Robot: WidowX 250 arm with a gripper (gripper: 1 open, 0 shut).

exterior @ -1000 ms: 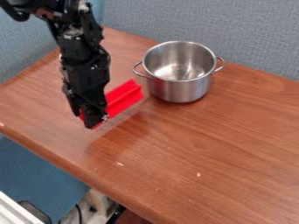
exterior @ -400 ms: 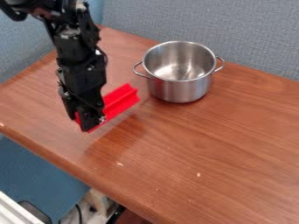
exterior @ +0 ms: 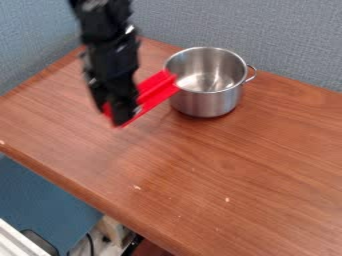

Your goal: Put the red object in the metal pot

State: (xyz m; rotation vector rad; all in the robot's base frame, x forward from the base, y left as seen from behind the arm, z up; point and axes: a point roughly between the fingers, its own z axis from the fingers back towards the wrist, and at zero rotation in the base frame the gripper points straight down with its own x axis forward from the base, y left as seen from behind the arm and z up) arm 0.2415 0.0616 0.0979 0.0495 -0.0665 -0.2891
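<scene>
1. Taking the view as a clock face, the robot arm [exterior: 104, 35] is reaching down from 11 o'clock, its dark outline blurring with motion.
2. The gripper [exterior: 122, 108] is hanging toward 10 o'clock from the view's centre, and its fingers are clamping on the red block.
3. The red block [exterior: 156, 93] is lying in that grip toward 11 o'clock, slanting from its own 7 o'clock end to its 1 o'clock end. The blurred fingers are covering part of its lower end.
4. The metal pot [exterior: 205, 103] is standing upright on the wooden table [exterior: 241, 185] toward 1 o'clock, its open mouth facing up. Seen from the gripper, it is sitting toward 2 o'clock.
5. The block's upper end is overlapping the pot's 9 o'clock side in this view; whether the two are touching, I cannot tell. The block is remaining outside the pot's mouth.
6. One loop handle [exterior: 251, 73] is showing at the pot's 3 o'clock side.
7. A grey fabric panel [exterior: 287, 35] is rising behind the table, toward 1 o'clock.
8. Beyond the table's edge, a white item [exterior: 19, 243] and a dark cable are showing toward 7 o'clock.
</scene>
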